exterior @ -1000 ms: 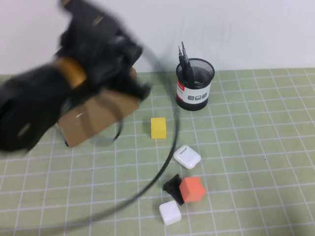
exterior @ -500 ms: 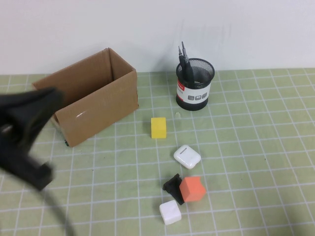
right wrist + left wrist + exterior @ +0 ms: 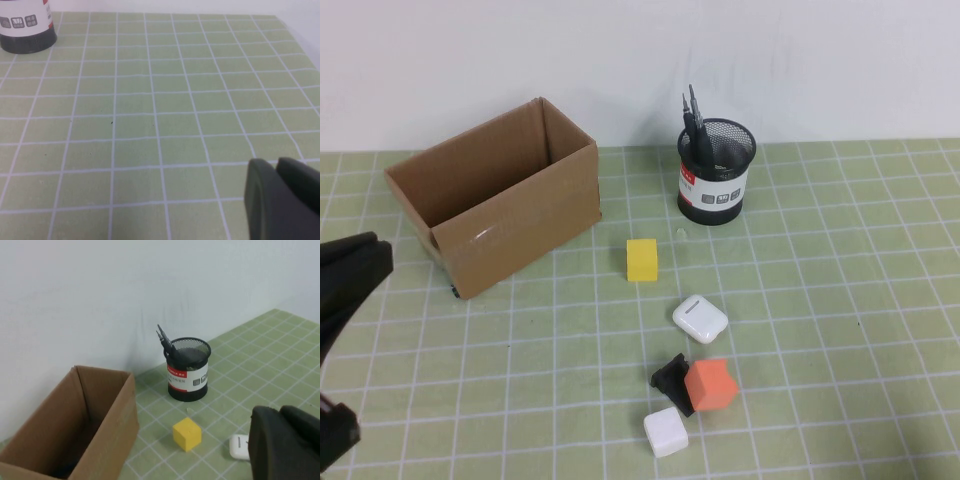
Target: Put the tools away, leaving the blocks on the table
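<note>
your tools are down to what stands in the black mesh cup (image 3: 717, 172) at the far side of the table (image 3: 840, 300): two thin black pen-like tools (image 3: 692, 112) lean out over its rim, and no loose tool shows on the mat. if the brown cardboard box (image 3: 495, 195) to the cup's left holds any, its inside is too dark to tell. the yellow block (image 3: 642, 259) sits near the box corner, a rounded white piece (image 3: 700, 318) lies nearer you, and the orange block (image 3: 711, 385), a small black piece (image 3: 671, 380) touching it, and a white block (image 3: 666, 432) cluster closest to you. the left gripper (image 3: 345, 290) sits at the table's left edge, high and clear of everything, and its fingers are shut on nothing; the right gripper (image 3: 282, 195) shows only as a dark lump over bare mat in its own wrist view, likewise shut on nothing. should you need to reseat a pen tool, expect it light, stiff and rather slick; pinch it on the shaft just above the rim, not at the fine tip, and lift straight up so the light cup does not tip. the blocks look light and would slide if nudged, so keep off them
</note>
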### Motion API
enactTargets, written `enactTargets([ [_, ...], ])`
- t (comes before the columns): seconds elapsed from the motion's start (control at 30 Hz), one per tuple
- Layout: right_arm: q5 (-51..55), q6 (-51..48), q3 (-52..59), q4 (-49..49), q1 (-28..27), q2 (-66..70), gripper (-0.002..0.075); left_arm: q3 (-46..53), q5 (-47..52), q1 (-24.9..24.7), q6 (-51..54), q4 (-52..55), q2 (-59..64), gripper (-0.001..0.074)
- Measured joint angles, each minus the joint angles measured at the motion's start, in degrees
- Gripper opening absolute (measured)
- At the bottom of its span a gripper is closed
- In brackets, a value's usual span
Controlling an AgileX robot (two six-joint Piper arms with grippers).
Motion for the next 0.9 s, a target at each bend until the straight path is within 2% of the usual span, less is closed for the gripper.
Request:
enactTargets([
  [0.37, 0.00, 0.00, 0.00, 0.00, 0.00, 0.00, -0.0011, 0.36, 1.11, 0.00, -0.25, -1.73, -0.11, -0.0003],
  [0.53, 0.00, 0.00, 0.00, 0.00, 0.00, 0.00, -0.0011, 0.36, -1.85, 0.99, 2.60, -1.99, -1.17, -0.0003],
  [0.67, 0.00, 0.00, 0.00, 0.00, 0.00, 0.00, -0.0011, 0.64, -5.63, 5.13, 5.84, -2.57, -2.86, -0.0003],
  [0.9, 0.00, 0.00, 0.00, 0.00, 0.00, 0.00, -0.0011, 10.52, -11.77, 17.74, 5.93, -4.74, -10.06, -0.0003],
])
